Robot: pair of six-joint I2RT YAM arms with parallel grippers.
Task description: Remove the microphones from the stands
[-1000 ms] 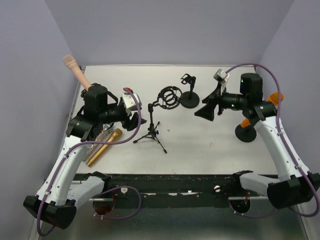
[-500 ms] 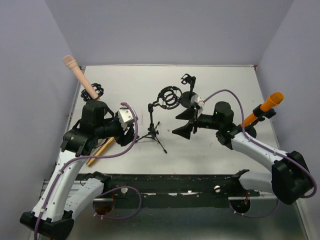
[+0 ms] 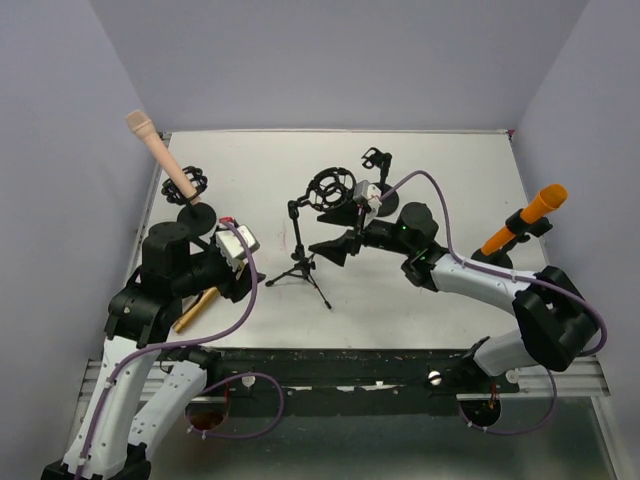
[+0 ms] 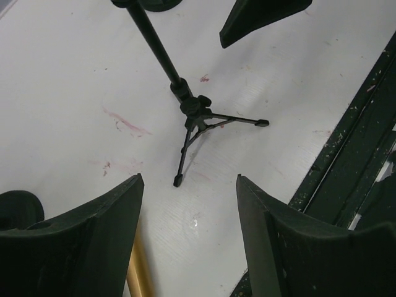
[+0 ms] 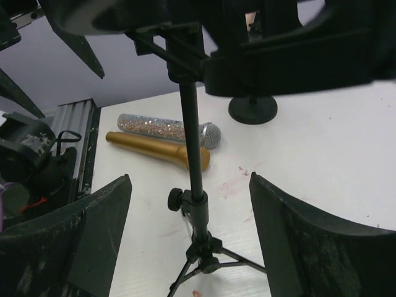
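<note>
A pink microphone (image 3: 158, 152) leans in a clip on a round-based stand (image 3: 195, 216) at the far left. An orange microphone (image 3: 527, 217) sits in another stand at the right. My left gripper (image 3: 243, 283) hangs open near the front left, with nothing between its fingers (image 4: 105, 235). It is well short of the pink microphone. My right gripper (image 3: 326, 232) is open at the middle, far from the orange microphone. In the right wrist view the right gripper (image 5: 190, 179) has its jaws on either side of the tripod pole (image 5: 189, 124) without touching it.
A black tripod stand (image 3: 303, 262) with an empty shock mount (image 3: 335, 190) stands mid-table. Behind it is a small clip stand (image 3: 381, 185). A gold microphone (image 3: 196, 306) and a glitter one (image 5: 167, 129) lie loose at the left. A dark rail (image 3: 350, 365) runs along the near edge.
My right arm has swung from the right side to the central tripod, uncovering the orange microphone. My left arm has drawn back toward the near edge.
</note>
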